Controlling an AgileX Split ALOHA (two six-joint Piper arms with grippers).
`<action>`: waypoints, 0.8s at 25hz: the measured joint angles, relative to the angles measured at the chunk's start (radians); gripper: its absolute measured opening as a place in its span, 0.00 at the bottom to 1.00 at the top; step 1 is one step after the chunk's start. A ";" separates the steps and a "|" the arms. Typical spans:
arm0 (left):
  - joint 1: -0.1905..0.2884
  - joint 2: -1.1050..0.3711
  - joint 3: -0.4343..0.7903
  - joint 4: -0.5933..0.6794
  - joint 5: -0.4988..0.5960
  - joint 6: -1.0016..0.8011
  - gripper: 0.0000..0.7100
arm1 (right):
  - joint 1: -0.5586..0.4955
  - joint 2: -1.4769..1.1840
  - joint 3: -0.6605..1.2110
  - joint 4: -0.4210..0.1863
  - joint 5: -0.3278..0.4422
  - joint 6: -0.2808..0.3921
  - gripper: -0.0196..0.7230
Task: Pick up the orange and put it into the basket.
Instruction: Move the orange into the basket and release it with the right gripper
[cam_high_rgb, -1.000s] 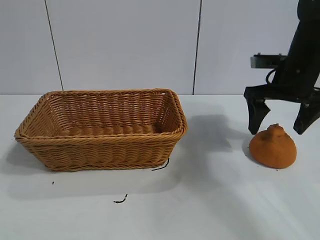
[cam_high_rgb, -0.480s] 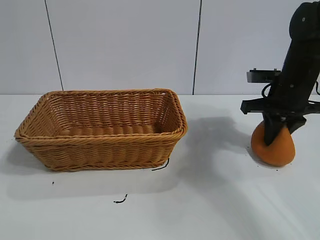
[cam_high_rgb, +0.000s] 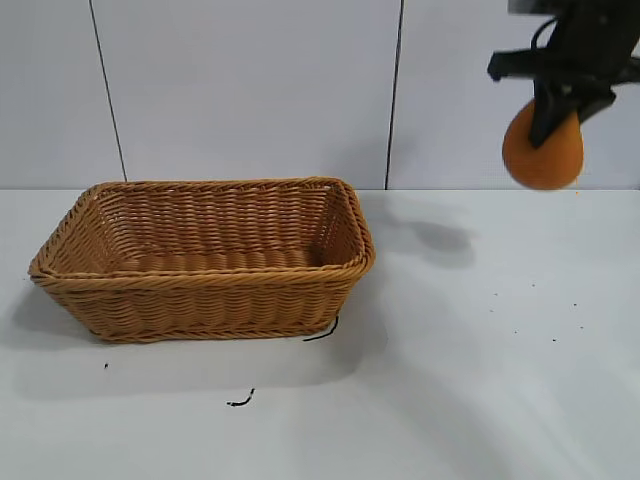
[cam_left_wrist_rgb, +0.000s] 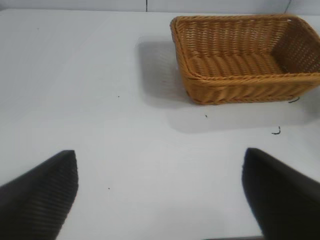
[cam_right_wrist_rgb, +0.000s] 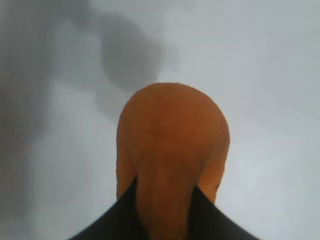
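The orange (cam_high_rgb: 543, 152) hangs in the air at the upper right, held by my right gripper (cam_high_rgb: 555, 108), which is shut on its upper part. It is well above the table and to the right of the basket (cam_high_rgb: 205, 257), which sits at the left centre of the table with nothing in it. In the right wrist view the orange (cam_right_wrist_rgb: 172, 145) is pinched between my black fingers (cam_right_wrist_rgb: 215, 220) over bare table. My left gripper (cam_left_wrist_rgb: 160, 195) is open and holds nothing above the white table; the basket (cam_left_wrist_rgb: 245, 55) lies farther off in that view.
A small black thread (cam_high_rgb: 322, 331) lies by the basket's front right corner and another (cam_high_rgb: 240, 401) lies on the table in front of it. Small dark crumbs (cam_high_rgb: 553, 318) dot the table where the orange lay. A white panelled wall (cam_high_rgb: 250, 90) stands behind.
My right gripper closed on the orange on the table, then rose with it. The orange is now high above the spot where it lay.
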 joint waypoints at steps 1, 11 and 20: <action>0.000 0.000 0.000 0.000 0.000 0.000 0.90 | 0.031 0.000 -0.003 0.000 -0.002 0.002 0.11; 0.000 0.000 0.000 0.000 0.000 0.000 0.90 | 0.342 0.067 -0.008 0.005 -0.127 0.033 0.11; 0.000 0.000 0.000 0.000 0.000 0.000 0.90 | 0.422 0.319 -0.008 0.015 -0.309 0.055 0.11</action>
